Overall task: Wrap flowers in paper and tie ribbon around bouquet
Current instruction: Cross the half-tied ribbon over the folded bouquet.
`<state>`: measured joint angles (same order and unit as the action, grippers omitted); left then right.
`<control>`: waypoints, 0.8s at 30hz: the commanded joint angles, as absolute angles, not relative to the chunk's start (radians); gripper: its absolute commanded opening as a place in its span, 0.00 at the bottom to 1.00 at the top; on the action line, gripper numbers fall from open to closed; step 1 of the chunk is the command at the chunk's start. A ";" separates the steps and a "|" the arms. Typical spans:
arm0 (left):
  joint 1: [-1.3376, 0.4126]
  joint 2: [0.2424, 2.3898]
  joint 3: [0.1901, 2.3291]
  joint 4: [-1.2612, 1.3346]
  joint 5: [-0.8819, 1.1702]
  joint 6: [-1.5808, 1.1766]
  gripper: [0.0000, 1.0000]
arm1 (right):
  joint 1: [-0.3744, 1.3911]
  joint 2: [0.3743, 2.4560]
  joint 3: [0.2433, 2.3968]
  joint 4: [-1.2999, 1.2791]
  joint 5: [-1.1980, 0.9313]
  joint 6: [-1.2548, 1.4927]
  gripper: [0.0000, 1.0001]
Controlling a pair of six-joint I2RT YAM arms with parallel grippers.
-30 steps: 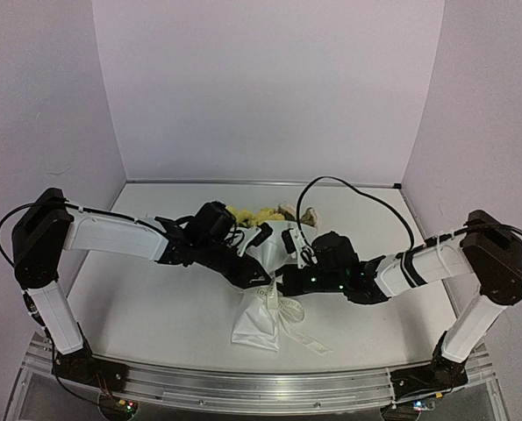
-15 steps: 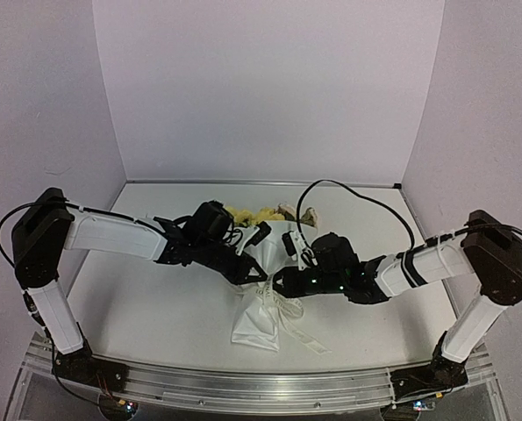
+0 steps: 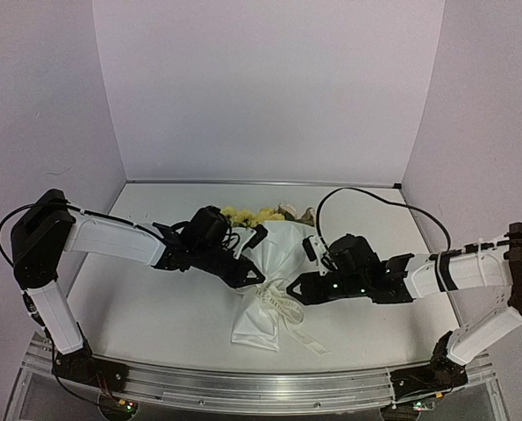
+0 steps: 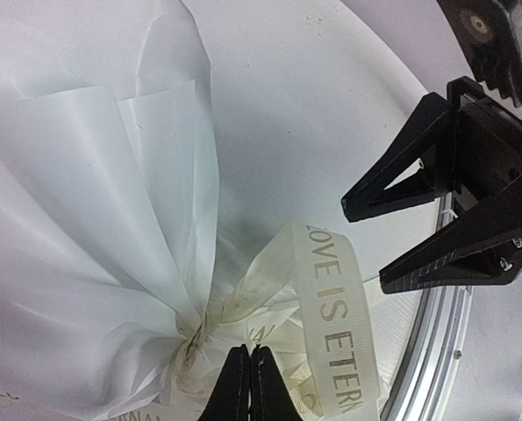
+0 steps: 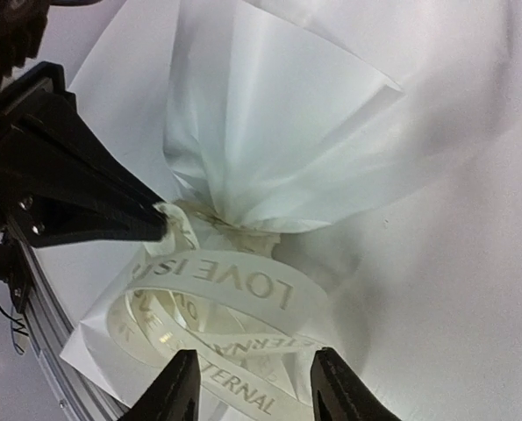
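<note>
The bouquet (image 3: 274,250) lies mid-table, a white paper (image 4: 85,175) cone with yellow flowers (image 3: 252,215) at its far end. Cream lettered ribbon (image 3: 282,307) is gathered round its narrow neck in loose loops (image 5: 234,276). My left gripper (image 3: 259,277) sits at the neck from the left, shut, with a bit of ribbon (image 4: 326,342) pinched in its tips (image 5: 155,224). My right gripper (image 3: 294,289) is open just right of the neck. Its fingers (image 5: 182,386) straddle the ribbon loops without gripping them. From the left wrist, it (image 4: 364,246) shows spread wide.
The paper's wide tail (image 3: 256,326) spreads toward the table's front rail (image 3: 261,386). A black cable (image 3: 375,197) arcs over the right arm. Pale walls close in the back and both sides.
My right gripper has opened and drawn back to the right, off the ribbon. My left gripper has shut at the neck of the bouquet.
</note>
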<state>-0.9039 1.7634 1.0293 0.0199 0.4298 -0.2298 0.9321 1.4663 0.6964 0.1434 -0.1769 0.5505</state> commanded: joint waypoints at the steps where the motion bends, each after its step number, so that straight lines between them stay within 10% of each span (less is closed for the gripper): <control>1: -0.900 1.707 1.023 0.076 0.401 -0.240 0.00 | 0.936 1.413 0.663 0.029 -0.111 0.510 0.47; 24: -0.901 1.697 1.011 0.094 0.414 -0.236 0.00 | 0.958 1.597 0.753 -0.074 -0.115 0.541 0.44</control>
<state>-0.9039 1.7382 1.0183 0.0555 0.4152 -0.2367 0.9443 1.5747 0.7020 -0.0845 -0.1278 0.5358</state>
